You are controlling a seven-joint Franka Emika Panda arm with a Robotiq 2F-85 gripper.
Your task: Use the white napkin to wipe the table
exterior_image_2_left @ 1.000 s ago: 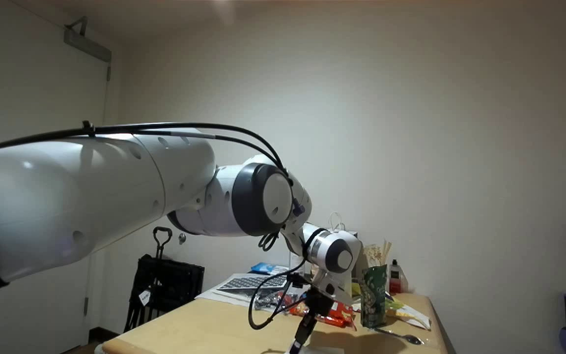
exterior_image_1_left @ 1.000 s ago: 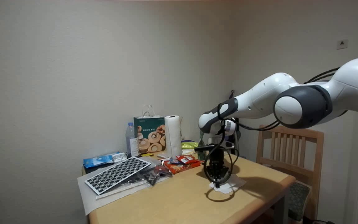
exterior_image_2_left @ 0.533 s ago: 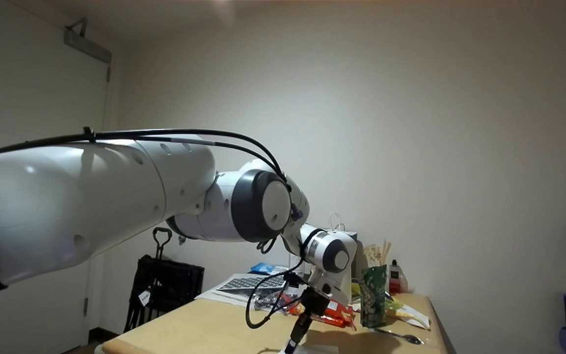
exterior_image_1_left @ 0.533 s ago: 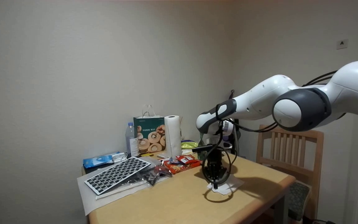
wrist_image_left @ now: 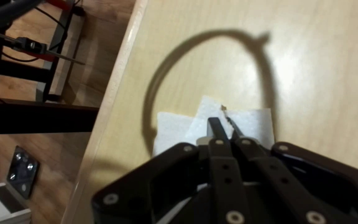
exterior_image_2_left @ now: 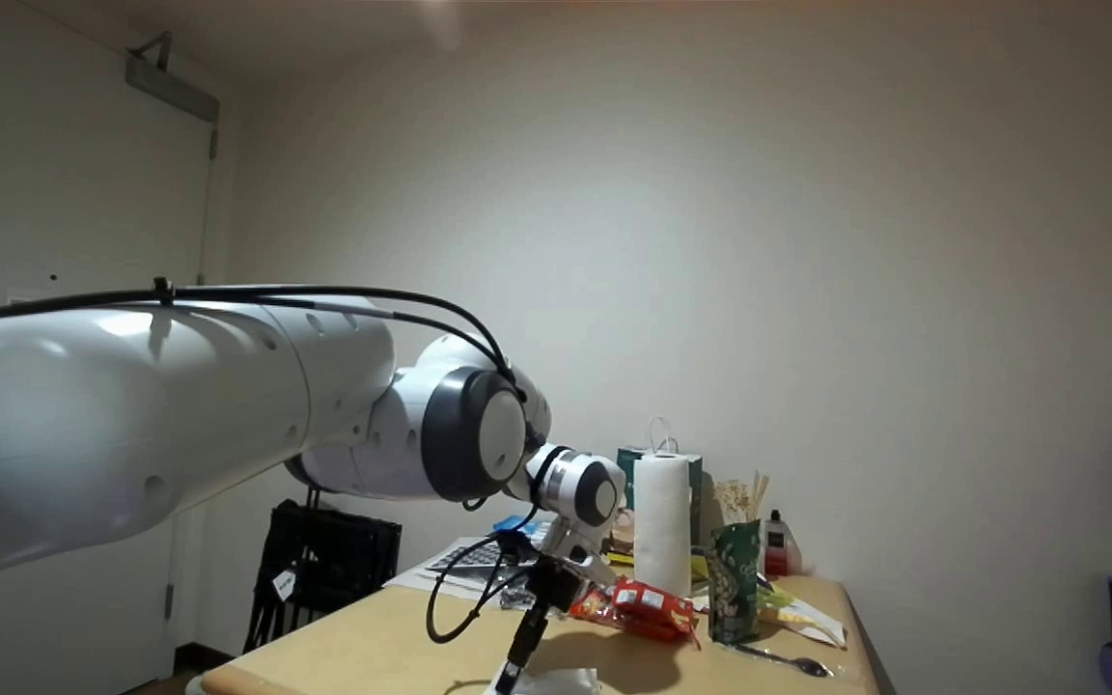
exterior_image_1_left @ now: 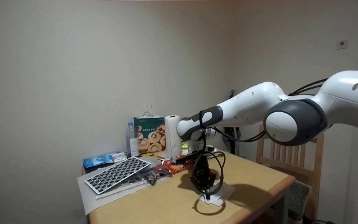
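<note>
The claw is clamped on the white napkin. The napkin's spread edges appear to touch the table.

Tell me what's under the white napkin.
Under the white napkin is the table, its tan top showing along the napkin's visible edges. The patch directly beneath is covered by the napkin and partly by the claw, so anything lying there can't be seen.

White napkin partly covered by the claw in the wrist view, black cable blurred there, tabletop cropped by the bottom edge in both exterior views, slat-backed wooden chair partly hidden behind the robot arm in an exterior view
</note>
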